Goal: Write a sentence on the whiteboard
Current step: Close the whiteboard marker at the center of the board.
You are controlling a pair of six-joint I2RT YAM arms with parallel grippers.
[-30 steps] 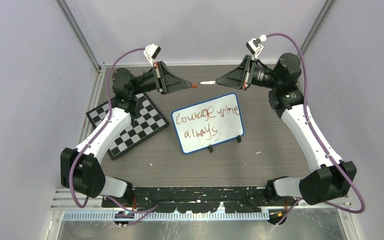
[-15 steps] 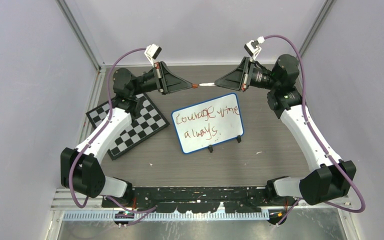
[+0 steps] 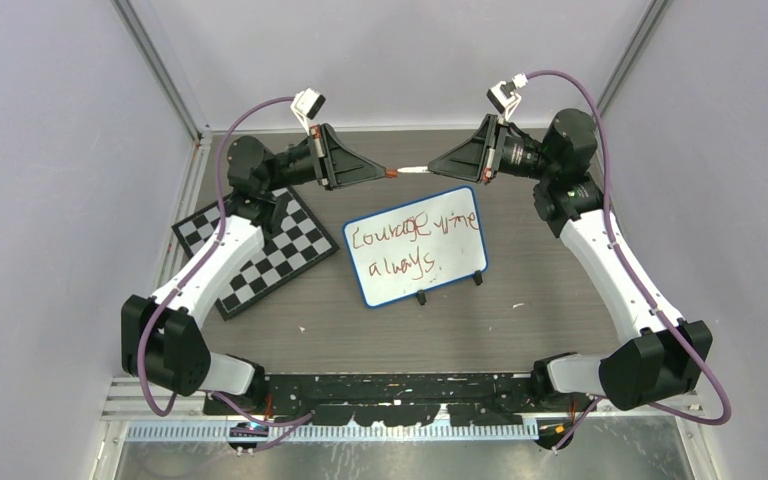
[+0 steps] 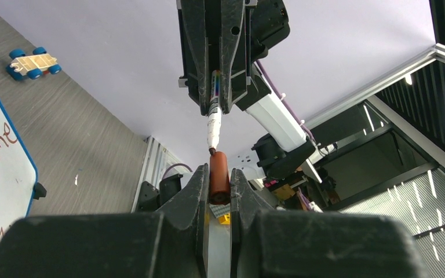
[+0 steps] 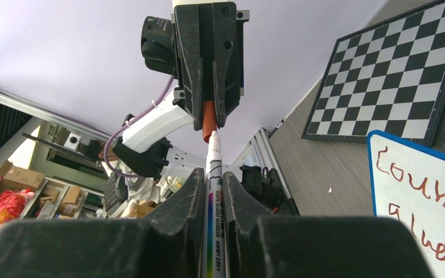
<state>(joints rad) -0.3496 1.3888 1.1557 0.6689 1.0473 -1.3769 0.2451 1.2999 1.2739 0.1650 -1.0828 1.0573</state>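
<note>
The whiteboard (image 3: 415, 246) stands on black clip feet at mid-table, blue-framed, carrying the sentence (image 3: 407, 240) in brownish-red marker over two lines. Above its far edge both grippers meet tip to tip. My left gripper (image 3: 380, 172) is shut on a brown-red marker cap (image 4: 218, 176). My right gripper (image 3: 435, 167) is shut on the white marker (image 5: 215, 174), whose tip touches the cap's mouth (image 5: 208, 121). From the left wrist view the marker (image 4: 213, 128) points straight down at the cap. A corner of the whiteboard (image 5: 417, 197) shows in the right wrist view.
A black-and-white chessboard (image 3: 260, 250) lies left of the whiteboard, under the left arm. A small toy car with blue wheels (image 4: 33, 62) sits on the table far from the board. Walls close in the table at the back and sides.
The small gap between the marker tip and the cap has closed; both grippers edged toward each other. The whiteboard has not moved.
</note>
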